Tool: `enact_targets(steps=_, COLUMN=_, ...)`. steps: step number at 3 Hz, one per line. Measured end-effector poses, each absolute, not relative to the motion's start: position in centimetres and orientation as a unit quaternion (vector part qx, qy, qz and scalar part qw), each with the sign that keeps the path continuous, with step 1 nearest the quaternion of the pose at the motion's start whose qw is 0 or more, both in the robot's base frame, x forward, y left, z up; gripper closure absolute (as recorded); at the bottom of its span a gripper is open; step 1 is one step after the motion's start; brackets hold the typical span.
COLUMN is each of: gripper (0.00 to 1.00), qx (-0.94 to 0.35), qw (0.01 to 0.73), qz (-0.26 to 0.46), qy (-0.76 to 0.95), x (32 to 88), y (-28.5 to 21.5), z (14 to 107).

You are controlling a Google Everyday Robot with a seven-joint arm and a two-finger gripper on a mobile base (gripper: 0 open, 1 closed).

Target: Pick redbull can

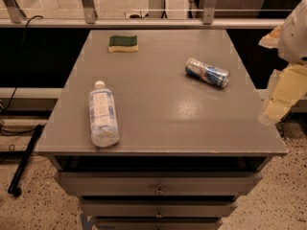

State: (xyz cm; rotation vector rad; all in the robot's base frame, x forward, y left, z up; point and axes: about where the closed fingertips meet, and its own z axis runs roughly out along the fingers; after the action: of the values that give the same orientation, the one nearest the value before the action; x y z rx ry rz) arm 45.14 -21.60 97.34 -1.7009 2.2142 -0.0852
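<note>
The redbull can [207,73] lies on its side on the grey table [158,109], toward the back right; it is blue and silver. My gripper [280,97] is at the right edge of the view, beside and beyond the table's right edge, to the right of the can and apart from it. It holds nothing that I can see.
A clear plastic water bottle [102,115] with a white cap lies on its side at the front left. A green and yellow sponge [123,43] sits at the back left. Drawers [158,188] are below the tabletop. A railing [144,20] runs behind the table.
</note>
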Motion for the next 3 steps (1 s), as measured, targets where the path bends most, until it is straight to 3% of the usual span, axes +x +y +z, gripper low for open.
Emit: enact_targets(steps=3, gripper=0.00, qx=-0.526, qw=0.218, qz=0.008, qy=0.822, x=61.5, y=-20.3, z=91.8)
